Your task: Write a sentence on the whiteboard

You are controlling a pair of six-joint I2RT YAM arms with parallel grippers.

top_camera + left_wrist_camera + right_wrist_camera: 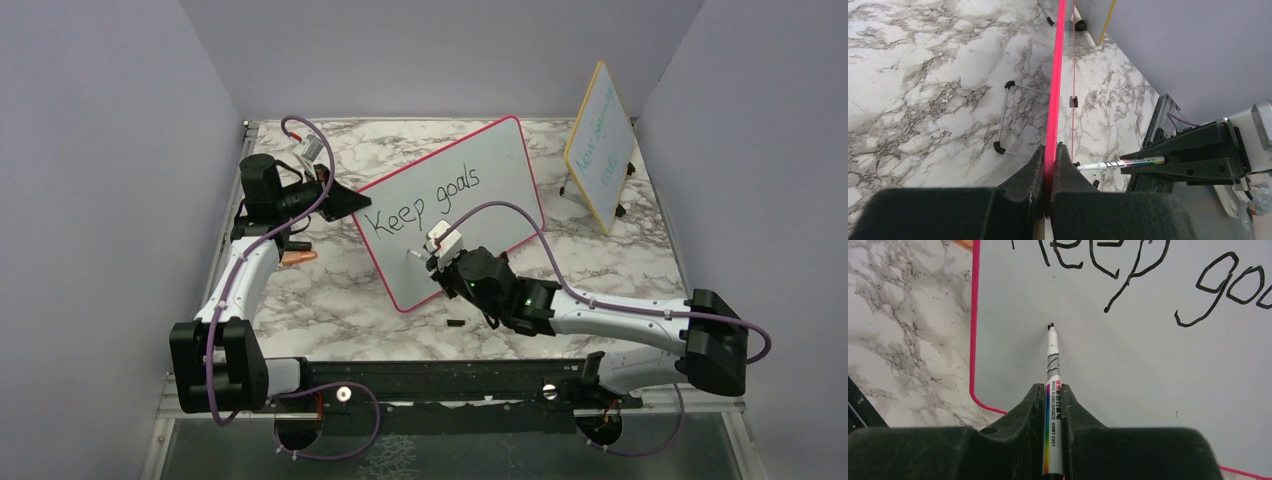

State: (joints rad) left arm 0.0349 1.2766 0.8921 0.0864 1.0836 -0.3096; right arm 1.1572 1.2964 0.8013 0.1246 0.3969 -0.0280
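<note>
The whiteboard (pixel 490 200), pink-red framed, stands tilted at the table's middle. Black handwriting on it reads "Keep goals" (pixel 422 200) in one line; no second line shows. My left gripper (pixel 345 200) is shut on the board's left edge, and the left wrist view shows its jaws (pixel 1050 152) clamped on the pink frame (pixel 1054 90). My right gripper (pixel 442 258) is shut on a white marker (pixel 1052 355). The marker tip touches the board below "Keep" (pixel 1088 255), where there is a small black dot. The marker also shows in the left wrist view (pixel 1120 163).
A smaller yellow-framed board (pixel 600 150) with teal writing stands at the back right. A small black piece (pixel 455 323) lies in front of the whiteboard. An orange object (pixel 298 257) lies by the left arm. The board's wire stand (pixel 1003 120) rests behind it. Walls close three sides.
</note>
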